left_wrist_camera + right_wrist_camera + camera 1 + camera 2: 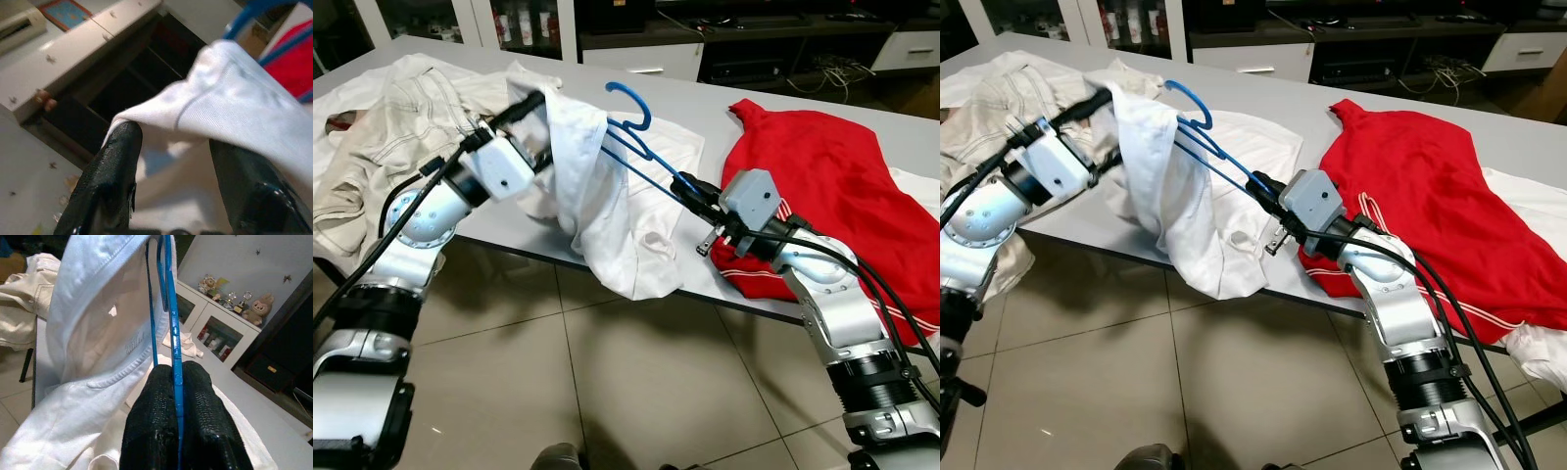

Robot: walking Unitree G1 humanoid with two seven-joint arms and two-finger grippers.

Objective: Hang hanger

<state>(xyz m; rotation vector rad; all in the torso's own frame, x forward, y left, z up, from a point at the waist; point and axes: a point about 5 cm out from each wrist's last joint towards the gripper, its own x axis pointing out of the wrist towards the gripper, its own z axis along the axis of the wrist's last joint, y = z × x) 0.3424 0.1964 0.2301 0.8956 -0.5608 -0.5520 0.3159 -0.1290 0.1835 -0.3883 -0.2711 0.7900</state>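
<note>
— What's lying around you?

— A red garment [832,186] covers the grey table [705,93] on your right, cream trousers [391,127] on your left, and dark cabinets [754,39] stand behind.

— Anything hard to read?

— The white shirt [597,196] hides much of the blue hanger [641,137].

— And your grippers?

— Your right gripper [175,382] is clamped on the hanger's lower end, above the table's front edge. Your left gripper [171,147] has its fingers spread, with the shirt's edge stretched over them.
</note>
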